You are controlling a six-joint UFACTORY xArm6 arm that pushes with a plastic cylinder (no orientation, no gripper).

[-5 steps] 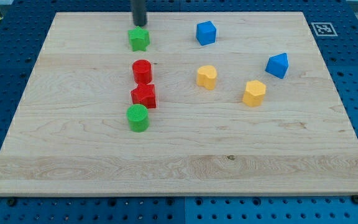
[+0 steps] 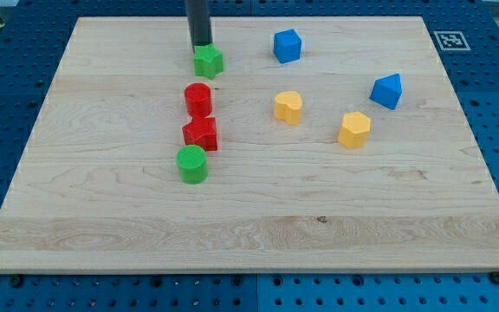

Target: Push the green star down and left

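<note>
Nearest the view's bottom on the wooden board (image 2: 102,234) is the green cylinder (image 2: 192,164), left of centre. Right above it, touching or almost, is the red star (image 2: 201,133), then the red cylinder (image 2: 198,99) just above that, so those three make a little column.

Off toward the view's right there's a yellow block (image 2: 354,129) and another yellow block (image 2: 288,107), one hexagonal, one heart-shaped, well apart from the column. Further up and right is a blue block (image 2: 387,90), wedge-ish shape.

The green star (image 2: 208,61) sits near the view's top, left of centre, just above the red cylinder with a small gap. My tip (image 2: 201,45) is right at the star's upper-left edge, looks like it's touching. It's only a rod, so nothing is grasped. The blue cube (image 2: 288,45) is up there too, off to the right.
</note>
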